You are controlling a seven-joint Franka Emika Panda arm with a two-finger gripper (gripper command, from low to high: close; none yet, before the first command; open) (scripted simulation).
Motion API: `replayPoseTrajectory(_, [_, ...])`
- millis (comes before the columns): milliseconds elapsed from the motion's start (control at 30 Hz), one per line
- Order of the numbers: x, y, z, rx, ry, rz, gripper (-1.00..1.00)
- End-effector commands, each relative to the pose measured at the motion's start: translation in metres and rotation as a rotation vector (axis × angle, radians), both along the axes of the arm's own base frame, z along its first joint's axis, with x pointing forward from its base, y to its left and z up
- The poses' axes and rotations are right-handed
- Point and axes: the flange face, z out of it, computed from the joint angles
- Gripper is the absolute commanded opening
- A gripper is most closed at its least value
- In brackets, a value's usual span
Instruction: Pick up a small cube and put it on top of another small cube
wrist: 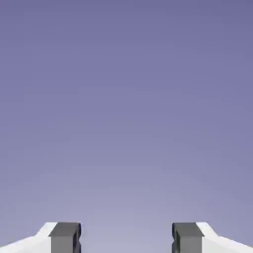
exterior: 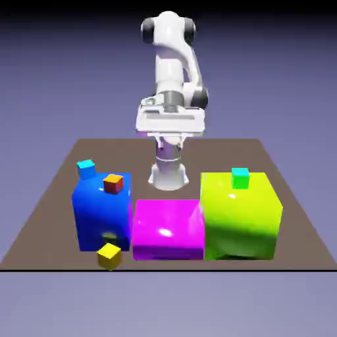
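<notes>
The small yellow cube (exterior: pixel 109 256) lies on the table near the front edge, just in front of the big blue block (exterior: pixel 101 212). The small turquoise cube (exterior: pixel 240 177) sits on top of the big lime block (exterior: pixel 241 214) at the exterior view's right. My gripper (exterior: pixel 170 137) hangs high over the back of the table, far from both cubes. In the hand view the gripper (wrist: pixel 126 237) is open: two grey fingertips (wrist: pixel 65 237) stand wide apart with only the backdrop between them.
A small orange cube (exterior: pixel 113 183) rests on the blue block. A sky-cyan small cube (exterior: pixel 86 168) sits behind that block. A big magenta block (exterior: pixel 168 228) stands between the blue and lime blocks. The arm's base (exterior: pixel 168 172) rises behind the magenta block.
</notes>
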Motion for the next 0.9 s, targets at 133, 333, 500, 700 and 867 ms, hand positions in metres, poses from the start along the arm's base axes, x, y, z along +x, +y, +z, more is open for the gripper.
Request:
replayPoseTrajectory(133, [0.046,-0.036,-0.026,0.087,0.199,-0.088,0.00])
replayPoseTrajectory(333, [0.091,-0.081,-0.068,0.180,0.427,-0.189,0.00])
replayPoseTrajectory(500, [0.120,-0.118,-0.108,0.247,0.604,-0.268,0.00])
replayPoseTrajectory(700, [0.145,-0.160,-0.156,0.312,0.798,-0.353,0.00])
replayPoseTrajectory(867, [0.160,-0.189,-0.193,0.350,0.943,-0.414,0.00])
